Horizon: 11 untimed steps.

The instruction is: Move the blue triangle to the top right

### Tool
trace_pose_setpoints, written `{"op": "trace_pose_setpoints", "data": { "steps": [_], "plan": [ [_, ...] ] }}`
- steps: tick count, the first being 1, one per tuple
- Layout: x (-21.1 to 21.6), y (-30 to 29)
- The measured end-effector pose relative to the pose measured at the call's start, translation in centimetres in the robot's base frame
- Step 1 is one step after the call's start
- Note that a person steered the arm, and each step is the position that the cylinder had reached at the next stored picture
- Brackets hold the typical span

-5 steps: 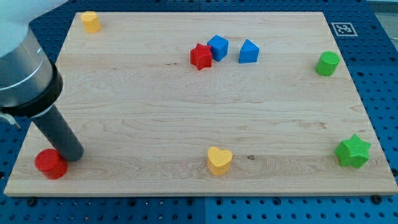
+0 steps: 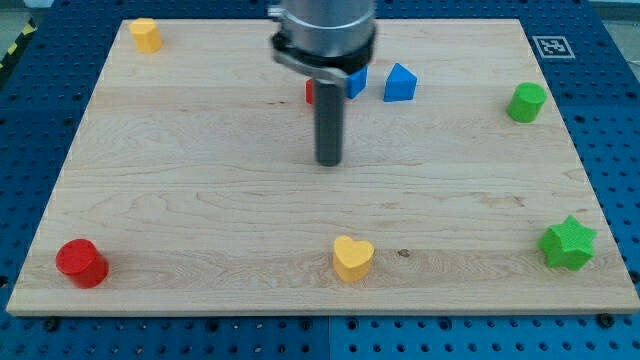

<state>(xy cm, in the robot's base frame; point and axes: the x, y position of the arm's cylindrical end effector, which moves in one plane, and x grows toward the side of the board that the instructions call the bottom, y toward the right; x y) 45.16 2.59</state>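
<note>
While the wooden board (image 2: 200, 200) carries every block loose on its surface, my tip (image 2: 329, 162) rests on bare wood near the middle, touching none and grasping nothing, being a plain rod. Above it toward the view's top, the blue triangle (image 2: 400, 83) stands just right of the rod, a blue block (image 2: 357, 82) and a red block (image 2: 311, 92) partly hidden behind it.

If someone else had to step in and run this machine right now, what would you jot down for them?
My tip rests on bare wood mid-board, touching no block, below the cluster.
The blue triangle block sits near the view's top, right of centre, beside a blue block and a red block that my rod partly hides.
Done: nothing pushed yet.
Left: get to the triangle's left side and slide it to the top right corner, above the green cylinder.
</note>
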Motion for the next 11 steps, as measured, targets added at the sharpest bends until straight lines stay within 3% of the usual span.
{"op": "trace_pose_setpoints", "data": {
  "steps": [1,10,11],
  "plan": [
    [0.0,4.1],
    [0.1,4.3],
    [-1.8,4.5]
  ]
}}
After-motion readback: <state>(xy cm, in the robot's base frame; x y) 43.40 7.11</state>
